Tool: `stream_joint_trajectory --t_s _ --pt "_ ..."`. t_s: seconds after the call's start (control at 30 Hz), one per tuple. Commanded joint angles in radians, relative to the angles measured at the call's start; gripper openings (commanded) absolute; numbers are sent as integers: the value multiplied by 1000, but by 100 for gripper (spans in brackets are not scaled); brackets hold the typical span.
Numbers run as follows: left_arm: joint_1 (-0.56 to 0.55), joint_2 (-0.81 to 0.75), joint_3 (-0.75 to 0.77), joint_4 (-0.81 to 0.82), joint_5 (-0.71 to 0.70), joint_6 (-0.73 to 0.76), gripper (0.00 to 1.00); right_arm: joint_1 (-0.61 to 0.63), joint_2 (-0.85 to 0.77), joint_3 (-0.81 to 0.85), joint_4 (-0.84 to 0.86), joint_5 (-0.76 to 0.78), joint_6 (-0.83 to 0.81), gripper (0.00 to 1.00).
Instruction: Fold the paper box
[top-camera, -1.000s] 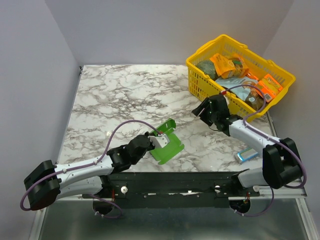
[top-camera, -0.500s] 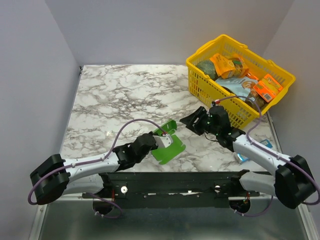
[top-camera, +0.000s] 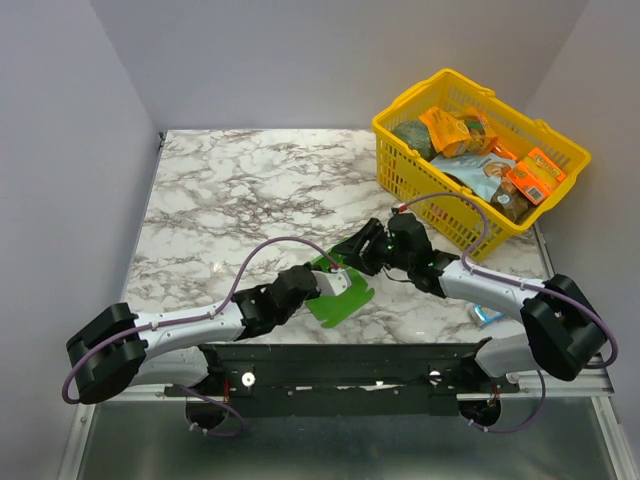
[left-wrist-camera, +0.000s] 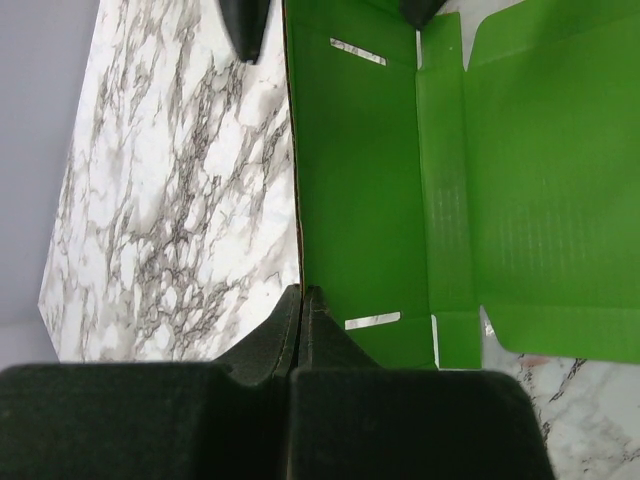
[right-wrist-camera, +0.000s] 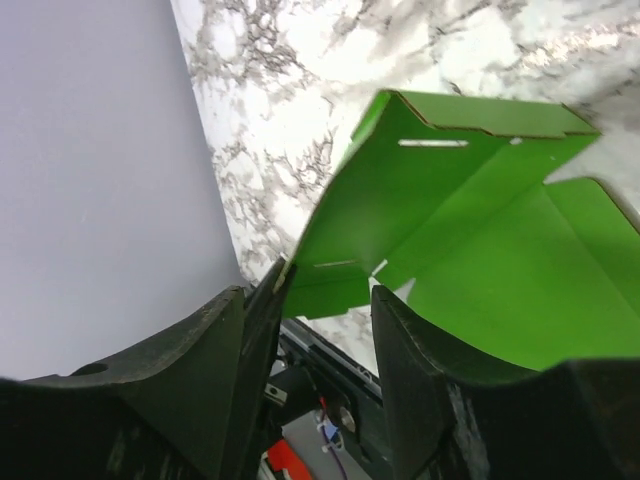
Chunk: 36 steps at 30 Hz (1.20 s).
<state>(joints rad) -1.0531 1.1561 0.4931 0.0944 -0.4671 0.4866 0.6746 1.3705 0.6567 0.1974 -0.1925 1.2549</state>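
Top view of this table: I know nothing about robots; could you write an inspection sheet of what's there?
Surface: white-and-grey marbled table.
Job's things: green paper box, partly folded, one flap raised, near the front edge.
Clutter: yellow basket of packets far right; blue-and-white pack by the right arm.
Grippers: left gripper shut on the box's edge; right gripper open at the raised flap's corner.
Cables: purple cables loop above both arms.
Surroundings: plain grey walls.
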Motion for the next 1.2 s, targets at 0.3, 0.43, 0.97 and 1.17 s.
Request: stream_joint_trajectory --t_s 0.3,0.43,0.97,1.17 --pt "-41 -1 15 -38 -16 -6 0 8 167 89 76 18 6 48" --pt "-44 -4 13 -33 -15 -6 0 8 179 95 76 24 -3 44" --pt "-42 -73 -1 62 -12 -115 83 8 239 46 174 39 11 1" --pt "-31 -257 -27 84 64 -267 99 2 216 9 221 120 20 0"
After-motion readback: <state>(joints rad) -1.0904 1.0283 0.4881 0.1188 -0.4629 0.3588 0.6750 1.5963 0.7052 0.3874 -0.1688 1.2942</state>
